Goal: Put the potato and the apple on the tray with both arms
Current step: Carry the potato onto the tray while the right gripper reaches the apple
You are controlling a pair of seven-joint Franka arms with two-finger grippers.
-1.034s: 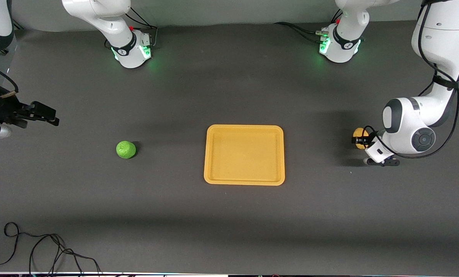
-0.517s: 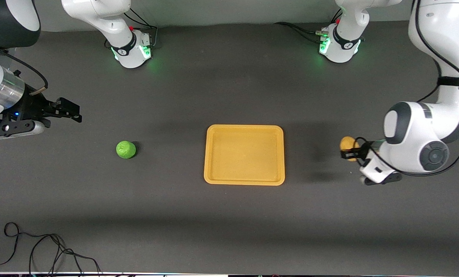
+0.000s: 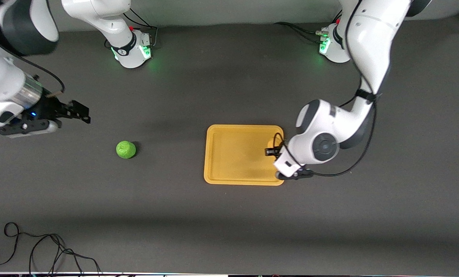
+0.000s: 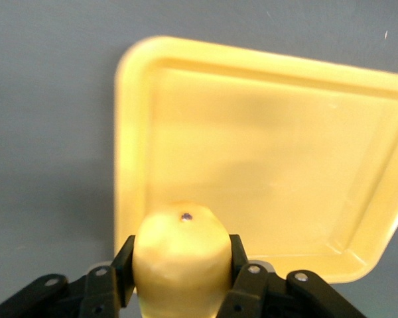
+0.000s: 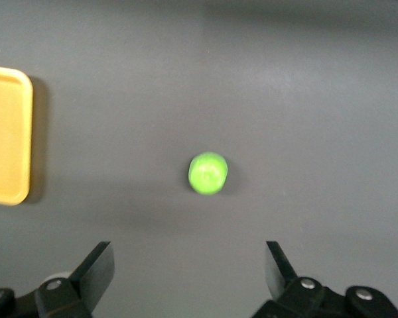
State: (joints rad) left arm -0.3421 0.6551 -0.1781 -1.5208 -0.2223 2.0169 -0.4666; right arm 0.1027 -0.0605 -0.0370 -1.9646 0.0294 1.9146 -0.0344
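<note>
My left gripper is shut on the yellow-tan potato and holds it over the edge of the orange-yellow tray toward the left arm's end; in the front view only a sliver of the potato shows. In the left wrist view the tray spreads out under the potato. The green apple lies on the table toward the right arm's end. My right gripper is open and empty, in the air short of the apple; the apple shows ahead of its spread fingers.
The table is a dark grey mat. A loose black cable lies at the near corner toward the right arm's end. The two arm bases glow green along the far edge. A corner of the tray shows in the right wrist view.
My left gripper has carried the potato from the left arm's end of the table to over the tray's edge. My right gripper has moved in toward the apple, still open.
</note>
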